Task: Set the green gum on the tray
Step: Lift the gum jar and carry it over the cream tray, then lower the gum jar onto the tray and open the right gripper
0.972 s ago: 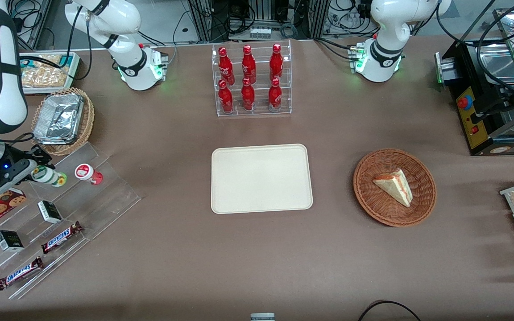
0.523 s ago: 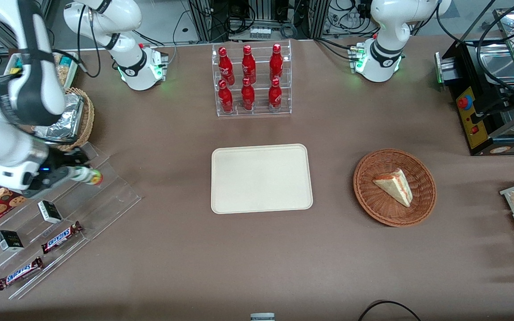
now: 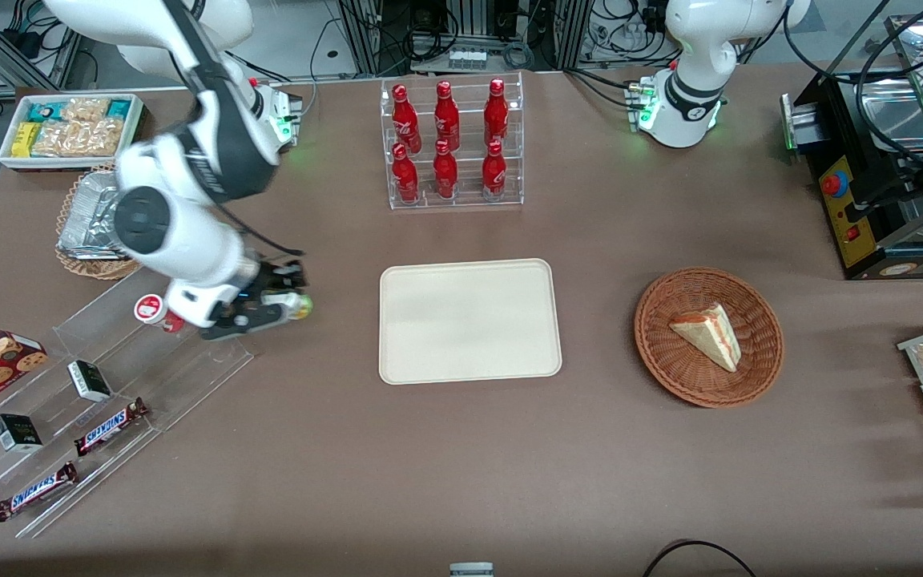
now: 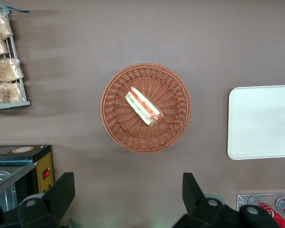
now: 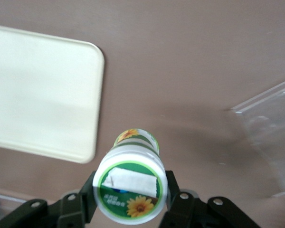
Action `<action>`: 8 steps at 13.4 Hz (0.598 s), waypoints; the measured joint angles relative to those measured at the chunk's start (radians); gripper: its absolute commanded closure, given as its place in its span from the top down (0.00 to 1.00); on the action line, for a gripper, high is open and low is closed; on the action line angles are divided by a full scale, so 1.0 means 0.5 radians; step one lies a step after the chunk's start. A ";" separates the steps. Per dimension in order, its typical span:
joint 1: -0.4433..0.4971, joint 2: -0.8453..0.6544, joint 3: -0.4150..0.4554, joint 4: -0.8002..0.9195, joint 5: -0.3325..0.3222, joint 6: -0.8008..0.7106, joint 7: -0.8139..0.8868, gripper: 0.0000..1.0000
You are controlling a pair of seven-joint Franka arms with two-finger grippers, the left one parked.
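The jaws were closed on the small white cylindrical bottle of green gum, one finger pressed against each side of its body just beneath the green-rimmed lid, as the right wrist view showed plainly. The right arm's gripper was held above the bare brown tablecloth, between the clear acrylic stepped display stand and the large flat cream-beige plastic tray, near the tray's edge toward the working arm's end but not yet over it. The bottle was carried roughly upright, lid toward the wrist camera. That attitude was judged to follow from a grasp from above taken at the stand. The bottle was clear of every surface, suspended in the grip alone.

The similar red-lidded bottle was left on the display stand, beside the gripper's wrist, and was not touched. The tray was seen to be bare, so the placement was judged not yet made; carriage toward it appeared to be the step in hand. A release would be best made only once the bottle was brought well inside the raised rim and lowered close to the surface, so that the bottle could be set down on its base.
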 measured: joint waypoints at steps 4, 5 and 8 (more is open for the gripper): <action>0.294 0.280 0.000 0.221 0.009 0.134 0.511 0.00; 0.363 0.353 -0.001 0.276 0.010 0.170 0.628 0.00; 0.549 0.590 -0.003 0.450 0.009 0.310 0.959 0.00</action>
